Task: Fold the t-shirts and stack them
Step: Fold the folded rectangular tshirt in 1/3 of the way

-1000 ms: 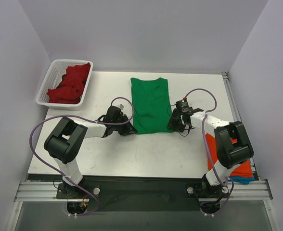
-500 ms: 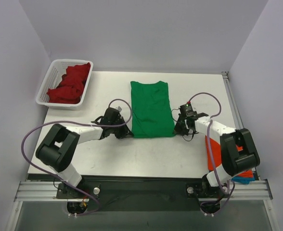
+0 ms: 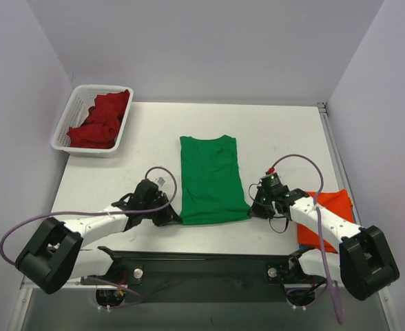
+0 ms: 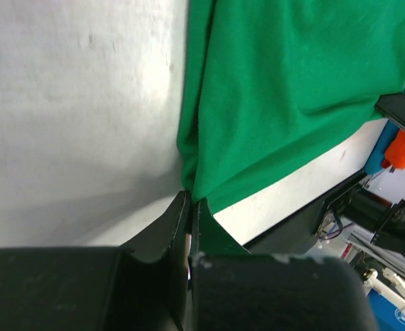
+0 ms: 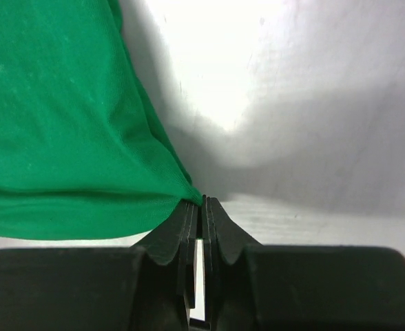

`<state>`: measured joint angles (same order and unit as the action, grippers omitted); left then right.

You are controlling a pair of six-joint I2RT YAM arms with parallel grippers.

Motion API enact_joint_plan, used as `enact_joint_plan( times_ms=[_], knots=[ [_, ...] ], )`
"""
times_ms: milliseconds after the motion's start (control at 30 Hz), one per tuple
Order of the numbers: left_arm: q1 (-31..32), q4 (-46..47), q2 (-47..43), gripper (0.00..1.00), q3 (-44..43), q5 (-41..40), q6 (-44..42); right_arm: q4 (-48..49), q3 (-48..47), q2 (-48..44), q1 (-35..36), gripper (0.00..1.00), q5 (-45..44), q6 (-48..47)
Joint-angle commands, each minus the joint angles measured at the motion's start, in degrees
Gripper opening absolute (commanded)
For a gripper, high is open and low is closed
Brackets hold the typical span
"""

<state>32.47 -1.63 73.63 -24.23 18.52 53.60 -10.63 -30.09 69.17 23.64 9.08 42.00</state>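
Note:
The bright green t-shirt (image 3: 211, 178) lies as a long folded strip in the middle of the table, its near edge close to the front. My left gripper (image 3: 171, 218) is shut on its near left corner (image 4: 201, 181). My right gripper (image 3: 252, 210) is shut on its near right corner (image 5: 182, 186). Both jaws stand pressed together with green cloth pinched at their tips. A folded orange t-shirt (image 3: 330, 219) lies at the right front, under the right arm. A dark red t-shirt (image 3: 102, 118) is bunched in the basket.
A white slotted basket (image 3: 71, 114) stands at the back left corner. The table's front edge (image 3: 209, 245) and the black rail run just below the grippers. Grey walls close in the back and both sides.
Both grippers closed on the green shirt's near corners and pulled it toward the front edge; the shirt slid nearer. Both arms drew back low along the table.

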Motion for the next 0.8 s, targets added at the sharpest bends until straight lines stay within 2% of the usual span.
enact_joint_plan(
  times_ms=[0, 33, 67, 133, 167, 267, 300, 433, 467, 500, 600, 767],
  knots=[
    [1.01, -7.94, -5.75, 0.00, 2.60, -2.79, 0.18, -5.97, 2.66, -4.73, 3.76, 0.00, -8.01, 2.55],
    [1.89, -8.56, -6.99, 0.00, 2.96, -2.97, 0.53, -6.50, 3.01, -5.70, 5.00, 0.00, -8.55, 3.17],
    [2.33, -9.00, -8.05, 0.04, 3.92, -2.97, 0.88, -6.94, 3.71, -6.93, 5.88, 0.04, -8.82, 3.79],
    [2.86, -10.66, -11.30, 0.24, 4.36, -3.14, 1.68, -7.29, 3.72, -7.64, 8.16, 0.11, -8.91, 4.84],
    [2.78, -11.63, -12.27, 0.43, 4.28, -3.14, 1.68, -7.99, 3.63, -7.73, 8.61, 0.23, -8.91, 4.93],
    [2.86, -17.08, -15.70, 0.57, 2.44, -4.81, 0.80, -9.75, 2.58, -8.17, 9.41, 0.38, -11.88, 4.06],
    [2.86, -19.53, -17.36, 0.59, 1.13, -5.07, 0.37, -10.37, 1.45, -8.87, 9.32, 0.44, -12.76, 3.80],
    [2.60, -23.94, -19.31, 0.54, -4.49, -9.36, -2.44, -11.60, -3.46, -9.84, 8.80, 0.45, -15.41, 1.34],
    [1.82, -23.95, -17.22, 0.52, -6.16, -9.73, -4.37, -11.60, -5.05, -8.45, 8.53, 0.45, -16.02, -0.06],
    [1.20, -22.90, -15.46, 0.45, -9.23, -9.65, -5.34, -11.43, -8.12, -7.30, 8.36, 0.45, -16.63, -1.12],
    [-1.09, -19.91, -6.50, 0.37, -14.34, -9.13, -9.21, -8.19, -13.40, -0.81, 6.25, 0.44, -14.72, -5.51],
    [-2.41, -17.44, 8.51, 0.34, -26.73, -9.12, -13.96, -0.89, -19.12, 10.08, 1.34, 0.42, -9.53, -9.82]
  ],
)
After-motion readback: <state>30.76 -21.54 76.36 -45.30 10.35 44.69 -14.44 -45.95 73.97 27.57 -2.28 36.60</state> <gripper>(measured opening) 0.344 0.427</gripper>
